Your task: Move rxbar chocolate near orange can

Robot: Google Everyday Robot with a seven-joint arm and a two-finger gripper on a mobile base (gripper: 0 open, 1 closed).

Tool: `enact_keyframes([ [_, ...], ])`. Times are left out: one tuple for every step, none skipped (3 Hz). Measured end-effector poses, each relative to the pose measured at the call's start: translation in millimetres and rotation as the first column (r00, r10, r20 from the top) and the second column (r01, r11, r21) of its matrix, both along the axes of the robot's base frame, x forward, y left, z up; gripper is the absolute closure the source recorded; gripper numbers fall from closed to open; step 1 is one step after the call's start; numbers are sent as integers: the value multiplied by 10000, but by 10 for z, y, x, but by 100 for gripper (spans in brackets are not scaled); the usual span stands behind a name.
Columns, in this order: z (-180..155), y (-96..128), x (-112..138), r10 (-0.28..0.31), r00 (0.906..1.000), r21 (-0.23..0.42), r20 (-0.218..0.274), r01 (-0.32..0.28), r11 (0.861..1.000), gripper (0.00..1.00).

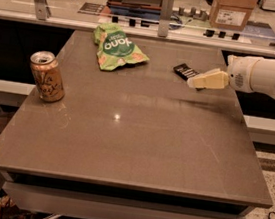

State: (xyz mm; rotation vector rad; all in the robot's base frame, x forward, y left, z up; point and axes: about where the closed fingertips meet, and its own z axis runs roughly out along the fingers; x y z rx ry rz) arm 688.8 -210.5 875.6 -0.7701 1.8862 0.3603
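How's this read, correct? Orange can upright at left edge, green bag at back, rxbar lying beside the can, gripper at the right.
One error: the rxbar chocolate is not beside the orange can; it lies at the back right of the table, by the tip of the gripper. Can, green bag and gripper side are as stated. The camera view shows it.

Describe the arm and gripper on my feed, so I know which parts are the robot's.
The arm is a thick, smooth white tube with rounded joints, entering from the right edge. The gripper at its end is pale cream and tapers to a wedge, over the far right of the table, beside the black bar. No cables show, but there is a dark dotted patch near the gripper.
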Motion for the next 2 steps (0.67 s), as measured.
enact_keyframes([
  [-212, -33, 118, -164, 9996, 211, -225, 169, 9996, 0],
  [-332, -8, 210, -84, 9996, 412, -280, 96, 9991, 0],
])
